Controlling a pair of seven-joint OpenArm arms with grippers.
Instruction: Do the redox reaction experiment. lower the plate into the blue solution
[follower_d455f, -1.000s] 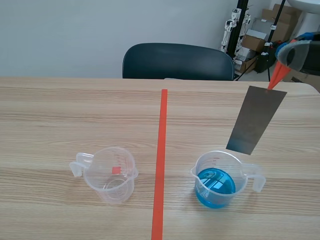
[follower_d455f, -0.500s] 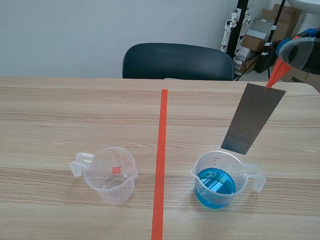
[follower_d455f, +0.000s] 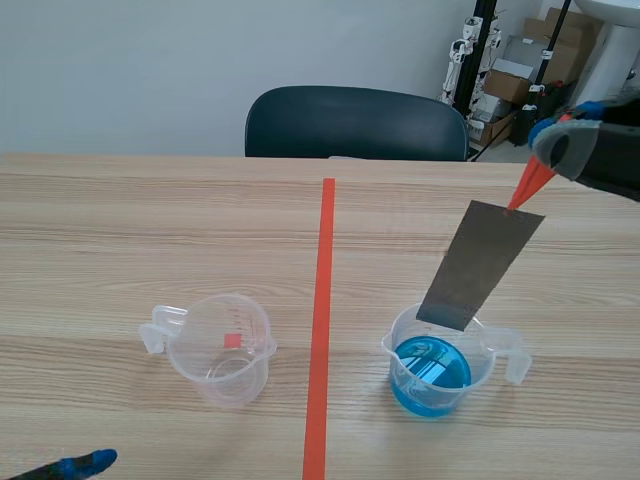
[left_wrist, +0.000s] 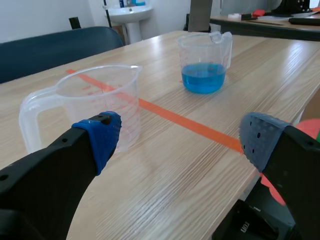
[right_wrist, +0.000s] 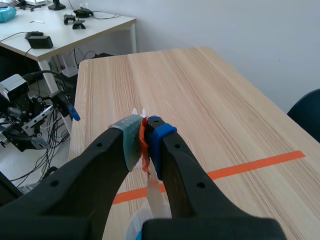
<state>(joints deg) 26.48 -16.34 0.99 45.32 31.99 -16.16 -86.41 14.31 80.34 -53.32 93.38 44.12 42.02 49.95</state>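
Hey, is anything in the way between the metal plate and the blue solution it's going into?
Nothing visible. The plate, hanging tilted from the right gripper, has its lower edge just above the open beaker, with only air between it and the blue solution.

bright, even indoor light, faint soft shadows on the table (follower_d455f: 150, 220)

You're in a lab-like workroom; your wooden table (follower_d455f: 150, 220) faces a dark chair (follower_d455f: 355, 120); cardboard boxes (follower_d455f: 520, 70) crowd the corner; a white side table (right_wrist: 100, 22) carries gadgets (right_wrist: 39, 40), cables (right_wrist: 52, 132) tangled beneath; a washbasin (left_wrist: 132, 11) stands beyond.
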